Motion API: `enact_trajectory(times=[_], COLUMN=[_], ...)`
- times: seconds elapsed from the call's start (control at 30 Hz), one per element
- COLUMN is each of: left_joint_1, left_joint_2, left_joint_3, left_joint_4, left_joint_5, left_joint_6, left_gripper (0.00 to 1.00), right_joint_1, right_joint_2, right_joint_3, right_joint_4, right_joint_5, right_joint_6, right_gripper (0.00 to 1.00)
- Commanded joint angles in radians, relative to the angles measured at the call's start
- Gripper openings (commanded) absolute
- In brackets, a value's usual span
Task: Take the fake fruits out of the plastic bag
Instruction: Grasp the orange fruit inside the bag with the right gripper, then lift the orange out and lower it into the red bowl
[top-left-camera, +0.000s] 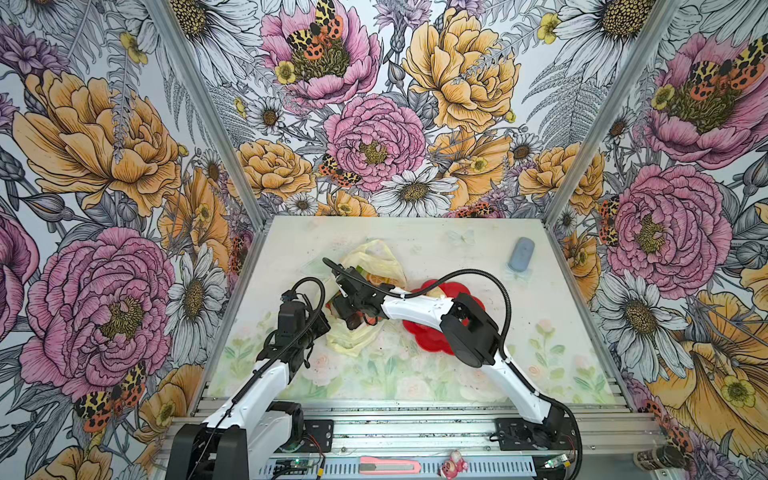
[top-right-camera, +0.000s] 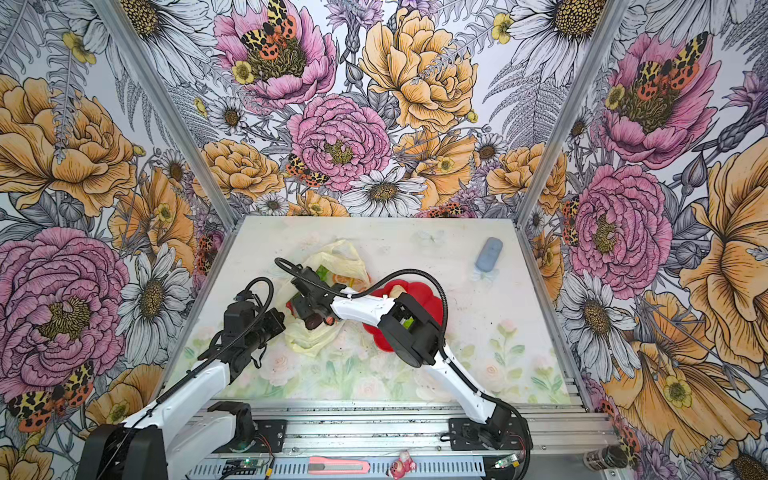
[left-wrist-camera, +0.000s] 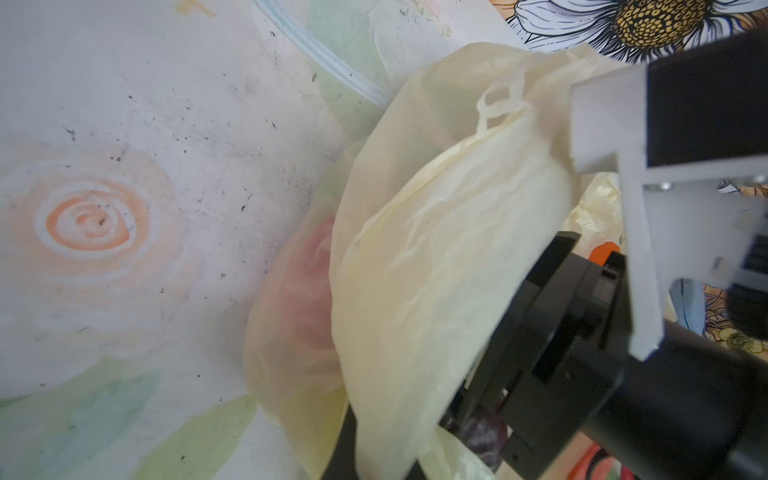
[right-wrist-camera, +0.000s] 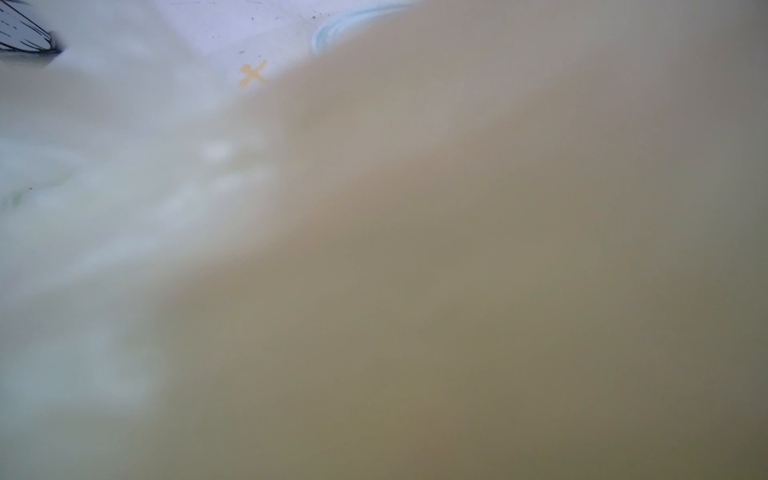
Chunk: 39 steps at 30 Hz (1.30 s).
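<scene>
Lying left of centre on the pale floral table (top-left-camera: 540, 332), the thin cream-yellow crinkly plastic bag (top-left-camera: 376, 253) was pinched at its near left edge by the left gripper (top-left-camera: 326, 328); the right gripper (top-left-camera: 351, 316) was sunk in its mouth, jaws hidden, so their state could not be told

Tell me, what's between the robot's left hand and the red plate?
The plastic bag, with the right hand poked into it; both top views show this.
</scene>
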Motion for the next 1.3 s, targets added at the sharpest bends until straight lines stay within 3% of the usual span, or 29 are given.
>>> enact_trajectory(times=[0.0, 0.1, 0.33, 0.6, 0.9, 1.27], left_joint_1=[-0.009, -0.02, -0.125, -0.125, -0.126, -0.126], left_joint_2=[-0.008, -0.045, -0.135, -0.105, -0.102, -0.117], left_joint_3=[0.014, -0.01, -0.025, -0.014, -0.013, -0.017], left_joint_4=[0.036, 0.093, 0.088, 0.089, 0.086, 0.086], left_joint_5=[0.015, 0.079, -0.009, -0.012, -0.017, -0.023], left_joint_6=[0.028, 0.044, 0.088, 0.089, 0.093, 0.093], left_gripper=[0.0, 0.0, 0.0, 0.0, 0.0, 0.0], right_joint_1=[-0.009, -0.016, -0.046, -0.095, -0.205, -0.271], right_joint_2=[-0.113, -0.169, -0.298, -0.516, -0.862, -1.152], right_joint_3=[-0.04, -0.094, -0.227, -0.443, -0.768, -0.989], right_joint_4=[0.012, 0.035, 0.062, 0.078, 0.068, -0.098], right_joint_5=[0.023, 0.019, 0.028, 0.06, 0.103, 0.152], right_joint_6=[0.021, 0.03, 0.053, 0.073, 0.085, 0.114], right_gripper=[0.59, 0.59, 0.6, 0.6, 0.59, 0.55])
